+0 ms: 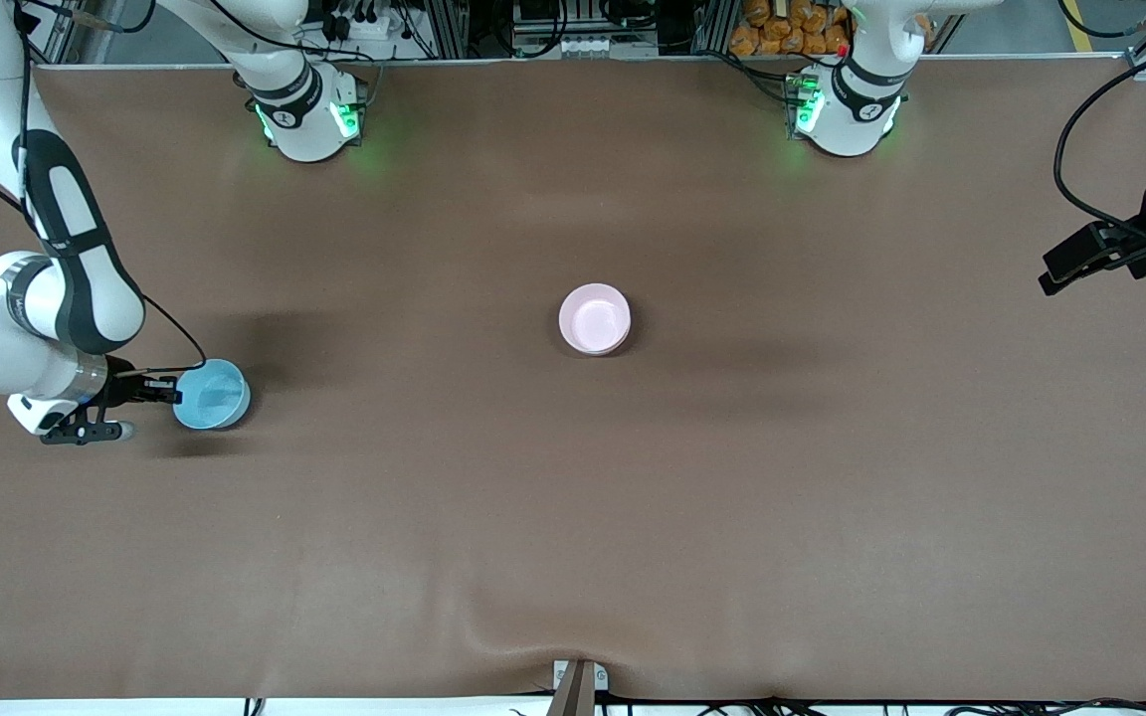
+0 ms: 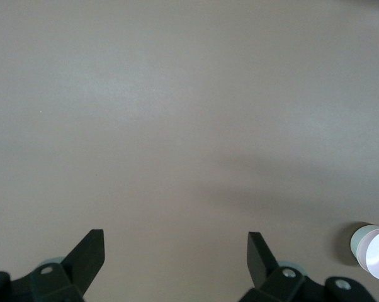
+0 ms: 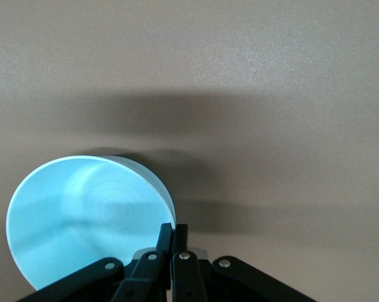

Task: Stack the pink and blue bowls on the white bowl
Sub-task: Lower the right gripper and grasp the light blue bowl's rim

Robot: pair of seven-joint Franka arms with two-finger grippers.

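The blue bowl, a small, plain, glossy round dish in light sky blue, sits on the brown table at the right arm's end, well apart from the pink bowl; we see the right gripper pressed together on its rim, one finger inside the wall and one outside; in the right wrist view the two dark fingertips meet around the thin edge of the blue bowl, whose smooth interior catches a soft sheen and casts a shadow on the cloth. The pink bowl, pale and equally glossy, rests near the middle of the table; a whitish band shows under its rim, and we think it may be nested in the white bowl, though from the front camera we cannot be sure; in the left wrist view a pale round shape with a lighter wall appears at the frame's edge, which we take for the same bowl. The left gripper waits in the air over the table's edge at the left arm's end, its fingers spread wide and holding nothing; the left wrist view shows both fingertips far apart above bare cloth.
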